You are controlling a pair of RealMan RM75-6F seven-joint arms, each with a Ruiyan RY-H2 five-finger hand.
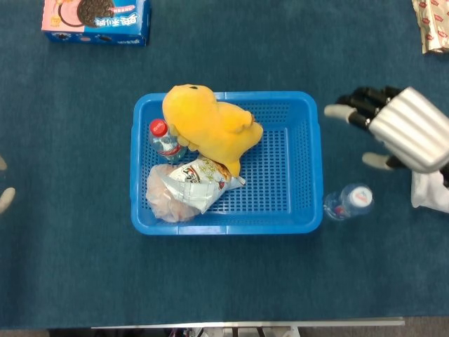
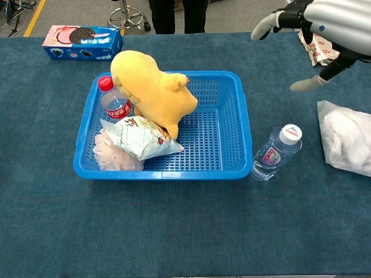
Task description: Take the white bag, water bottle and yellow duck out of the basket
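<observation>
Blue plastic basket (image 2: pixel 243 124) on the bench (image 2: pixel 174 231) holds the yellow duck (image 2: pixel 152 92), propped over a red-capped water bottle (image 2: pixel 113 101) and a snack packet (image 2: pixel 139 138). Outside it, a white-capped bottle (image 2: pixel 277 153) stands beside the basket's right wall, with the white bag (image 2: pixel 348 139) lying further right. Above them the right hand (image 2: pixel 316 29) hovers empty, fingers spread wide; only fingertips of the left hand (image 1: pixel 5 200) show, so I cannot tell its state.

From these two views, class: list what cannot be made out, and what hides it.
Left hand: head view, cut off by the left edge; state unknown.
Red-capped bottle: lower body behind the snack bag.
Pink bath puff: partly under the snack bag.
White bag: cut off at the right edge.
</observation>
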